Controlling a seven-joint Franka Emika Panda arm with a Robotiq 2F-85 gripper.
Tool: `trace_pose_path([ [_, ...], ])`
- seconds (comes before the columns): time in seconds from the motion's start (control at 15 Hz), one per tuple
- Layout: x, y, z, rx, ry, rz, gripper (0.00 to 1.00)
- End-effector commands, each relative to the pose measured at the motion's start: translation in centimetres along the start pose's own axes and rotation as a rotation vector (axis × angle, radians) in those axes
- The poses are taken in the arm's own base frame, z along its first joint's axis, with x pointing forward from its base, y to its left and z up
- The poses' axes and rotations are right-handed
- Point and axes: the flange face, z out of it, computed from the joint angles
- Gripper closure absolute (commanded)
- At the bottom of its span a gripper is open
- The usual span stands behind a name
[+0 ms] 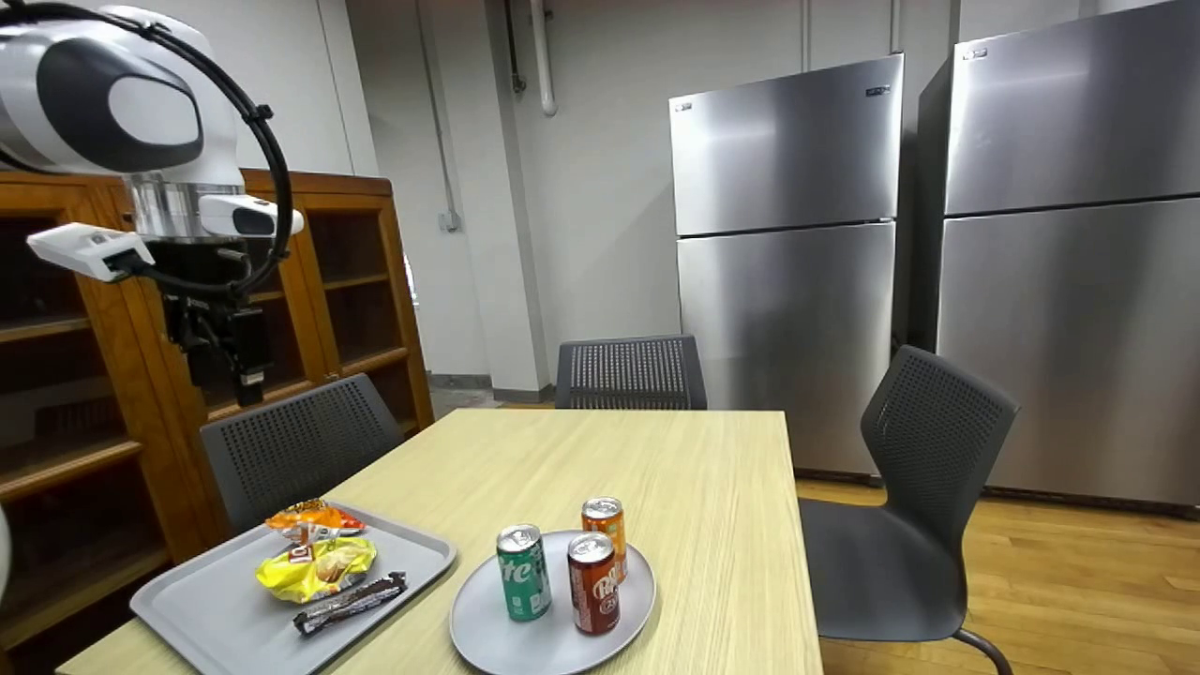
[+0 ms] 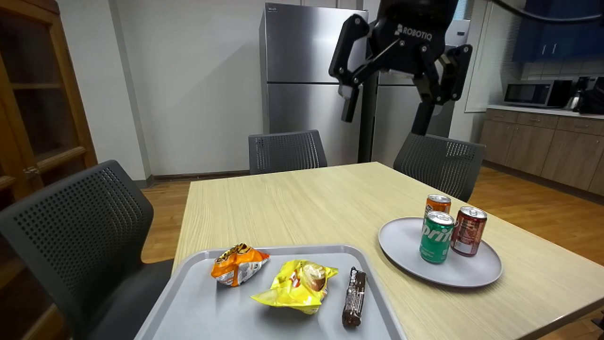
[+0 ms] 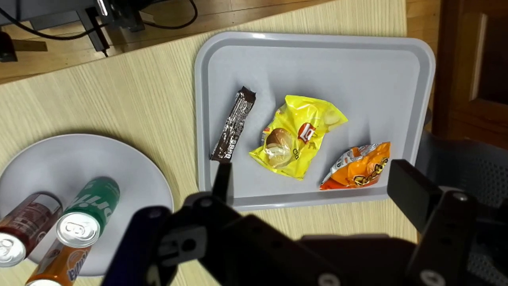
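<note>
Spread, empty jaws hang above the table point(image 3: 127, 95); on the tray point(image 3: 357, 67), whose raised edges likely contain them, lie the wrapped bar point(image 3: 234, 125), yellow bag point(image 3: 299, 137) and, near one corner, orange bag point(image 3: 359, 169).

Below my fingers point(image 3: 410, 190) I see a pale wood-grain table point(image 3: 131, 95); in my wrist view a grey tray point(image 3: 337, 71) spans the gap between them, a round grey plate point(image 3: 137, 186) lying outside one finger.

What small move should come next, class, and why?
Probably lower the open pincer toward the yellow bag: the pincer hangs empty, well above the gray tray, where the bag lies apart from the dark bar and orange bag, which may leave room to grip.
</note>
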Motion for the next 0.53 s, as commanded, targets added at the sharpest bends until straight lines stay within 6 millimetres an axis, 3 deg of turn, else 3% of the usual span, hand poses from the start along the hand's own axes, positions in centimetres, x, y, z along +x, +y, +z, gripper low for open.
trace_pose_path([
  [0.0,0.7,-1.0,2.0,-0.005,-0.005,0.059,0.00],
  [0.47,1.2,-1.9,6.5,-0.028,-0.058,0.136,0.00],
])
